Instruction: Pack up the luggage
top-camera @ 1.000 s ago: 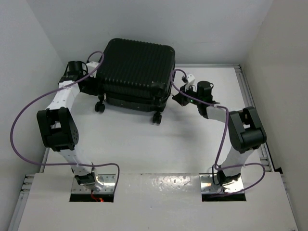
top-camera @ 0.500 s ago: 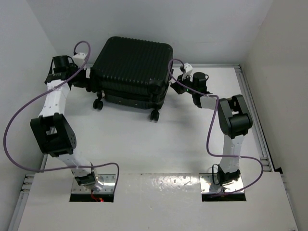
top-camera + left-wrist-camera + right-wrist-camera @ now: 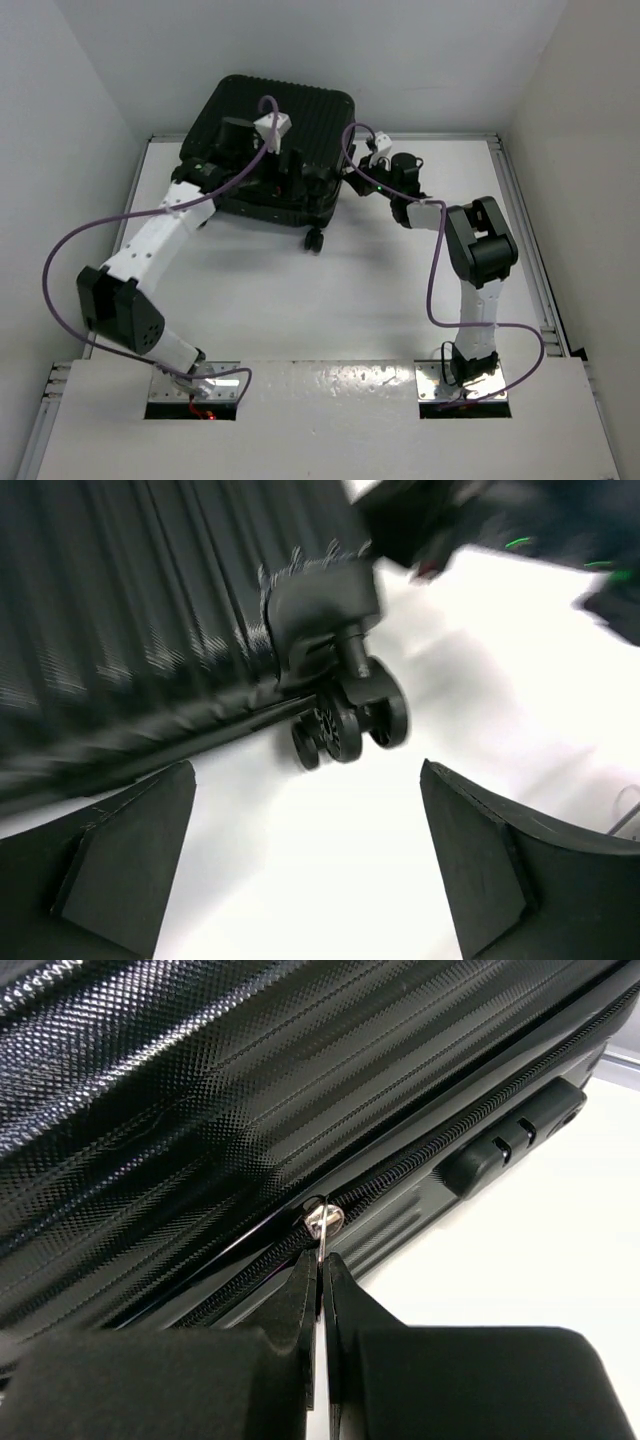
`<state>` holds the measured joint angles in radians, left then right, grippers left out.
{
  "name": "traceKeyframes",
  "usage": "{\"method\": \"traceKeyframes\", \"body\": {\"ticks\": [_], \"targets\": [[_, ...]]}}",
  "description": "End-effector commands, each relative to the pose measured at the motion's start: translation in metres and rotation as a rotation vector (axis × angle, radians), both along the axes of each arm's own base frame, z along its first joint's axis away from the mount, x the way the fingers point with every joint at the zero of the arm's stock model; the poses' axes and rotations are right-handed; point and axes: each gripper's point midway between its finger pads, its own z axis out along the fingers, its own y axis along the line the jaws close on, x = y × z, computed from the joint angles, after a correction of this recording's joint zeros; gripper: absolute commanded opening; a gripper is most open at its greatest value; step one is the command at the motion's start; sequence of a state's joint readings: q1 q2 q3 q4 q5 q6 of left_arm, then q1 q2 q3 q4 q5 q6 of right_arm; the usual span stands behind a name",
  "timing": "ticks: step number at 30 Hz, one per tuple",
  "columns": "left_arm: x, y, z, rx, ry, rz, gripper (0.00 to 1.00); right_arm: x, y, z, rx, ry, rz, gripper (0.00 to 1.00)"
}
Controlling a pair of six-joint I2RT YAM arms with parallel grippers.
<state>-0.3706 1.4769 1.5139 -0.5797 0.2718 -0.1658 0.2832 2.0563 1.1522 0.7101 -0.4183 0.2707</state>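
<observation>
The large black ribbed hard-shell suitcase lies far-centre on the white table. The right claw pinches its small metal zipper pull: draw steadily along the track, while the wide-open left claw moves above the shell.

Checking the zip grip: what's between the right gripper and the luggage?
The silver zipper pull, pinched by the right gripper and joined to the luggage; the right wrist view shows it.
</observation>
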Motion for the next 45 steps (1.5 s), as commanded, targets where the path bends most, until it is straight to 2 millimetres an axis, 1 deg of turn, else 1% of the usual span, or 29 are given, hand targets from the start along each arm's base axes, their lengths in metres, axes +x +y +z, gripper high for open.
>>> {"method": "traceKeyframes", "body": {"ticks": [1, 5, 10, 13, 14, 16, 17, 19, 20, 22, 24, 25, 26, 27, 28, 29, 30, 31, 32, 33, 34, 35, 36, 38, 39, 40, 42, 43, 45], "targets": [[-0.001, -0.014, -0.034, -0.017, 0.144, 0.148, 1.00, -0.014, 0.046, 0.047, 0.092, -0.126, 0.127, 0.00], [-0.003, -0.045, -0.053, 0.059, 0.146, 0.129, 1.00, -0.017, 0.045, 0.049, 0.101, -0.125, 0.126, 0.00], [0.015, -0.055, -0.071, 0.113, 0.145, 0.179, 1.00, -0.022, 0.046, 0.052, 0.117, -0.122, 0.137, 0.00], [0.029, -0.052, -0.085, 0.159, 0.146, 0.227, 1.00, -0.023, 0.047, 0.054, 0.128, -0.118, 0.142, 0.00], [0.033, -0.048, -0.089, 0.172, 0.150, 0.231, 0.87, -0.028, 0.054, 0.054, 0.130, -0.116, 0.158, 0.00], [0.040, -0.037, -0.095, 0.213, 0.139, 0.262, 0.68, -0.025, 0.048, 0.058, 0.132, -0.124, 0.148, 0.00], [0.041, -0.030, -0.100, 0.229, 0.144, 0.265, 0.49, -0.027, 0.049, 0.059, 0.132, -0.124, 0.154, 0.00], [0.038, -0.025, -0.108, 0.247, 0.166, 0.247, 0.31, -0.027, 0.046, 0.060, 0.128, -0.131, 0.150, 0.00], [0.034, -0.024, -0.117, 0.262, 0.183, 0.224, 0.18, -0.030, 0.048, 0.058, 0.127, -0.124, 0.158, 0.00], [0.027, -0.022, -0.118, 0.285, 0.176, 0.178, 0.11, -0.032, 0.048, 0.057, 0.126, -0.121, 0.164, 0.00], [0.009, -0.023, -0.119, 0.293, 0.179, 0.121, 0.00, -0.037, 0.048, 0.059, 0.125, -0.122, 0.175, 0.00], [-0.001, -0.027, -0.119, 0.308, 0.168, 0.076, 0.00, -0.040, 0.047, 0.057, 0.127, -0.119, 0.182, 0.00], [-0.020, -0.031, -0.132, 0.324, 0.193, 0.018, 0.00, -0.042, 0.047, 0.057, 0.130, -0.114, 0.185, 0.00], [-0.030, -0.033, -0.121, 0.305, 0.162, -0.022, 0.00, -0.048, 0.045, 0.058, 0.132, -0.113, 0.192, 0.00], [-0.049, -0.032, -0.121, 0.311, 0.146, -0.064, 0.00, -0.057, 0.046, 0.065, 0.141, -0.117, 0.213, 0.00], [-0.059, -0.031, -0.137, 0.334, 0.174, -0.099, 0.00, -0.058, 0.048, 0.066, 0.144, -0.117, 0.216, 0.00], [-0.070, -0.026, -0.124, 0.317, 0.141, -0.118, 0.00, -0.068, 0.044, 0.061, 0.143, -0.099, 0.223, 0.00], [-0.079, -0.026, -0.124, 0.320, 0.125, -0.139, 0.00, -0.078, 0.046, 0.068, 0.154, -0.102, 0.240, 0.00], [-0.095, -0.023, -0.136, 0.334, 0.141, -0.175, 0.00, -0.082, 0.045, 0.068, 0.159, -0.093, 0.244, 0.00], [-0.103, -0.021, -0.135, 0.328, 0.136, -0.200, 0.00, -0.092, 0.044, 0.063, 0.160, -0.070, 0.248, 0.00], [-0.109, -0.016, -0.125, 0.314, 0.098, -0.203, 0.00, -0.105, 0.041, 0.070, 0.164, -0.073, 0.257, 0.00], [-0.118, -0.014, -0.125, 0.320, 0.095, -0.229, 0.00, -0.118, 0.043, 0.061, 0.154, -0.054, 0.269, 0.00], [-0.126, -0.007, -0.130, 0.334, 0.101, -0.238, 0.00, -0.133, 0.041, 0.069, 0.155, -0.055, 0.274, 0.00], [-0.136, 0.010, -0.123, 0.348, 0.074, -0.239, 0.00, -0.144, 0.036, 0.051, 0.101, -0.029, 0.240, 0.00], [-0.137, 0.024, -0.127, 0.365, 0.083, -0.220, 0.00, -0.149, 0.034, 0.055, 0.092, -0.028, 0.230, 0.00], [-0.141, 0.036, -0.130, 0.392, 0.097, -0.209, 0.00, -0.155, 0.026, 0.048, 0.077, -0.015, 0.202, 0.00], [-0.131, 0.060, -0.118, 0.408, 0.050, -0.146, 0.00, -0.155, 0.007, 0.042, 0.031, 0.004, 0.137, 0.00], [-0.127, 0.062, -0.112, 0.389, 0.041, -0.143, 0.00, -0.158, -0.001, 0.031, 0.006, 0.030, 0.120, 0.00], [-0.125, 0.075, -0.112, 0.384, 0.066, -0.134, 0.00, -0.155, -0.020, 0.032, -0.021, 0.016, 0.076, 0.00]]}}
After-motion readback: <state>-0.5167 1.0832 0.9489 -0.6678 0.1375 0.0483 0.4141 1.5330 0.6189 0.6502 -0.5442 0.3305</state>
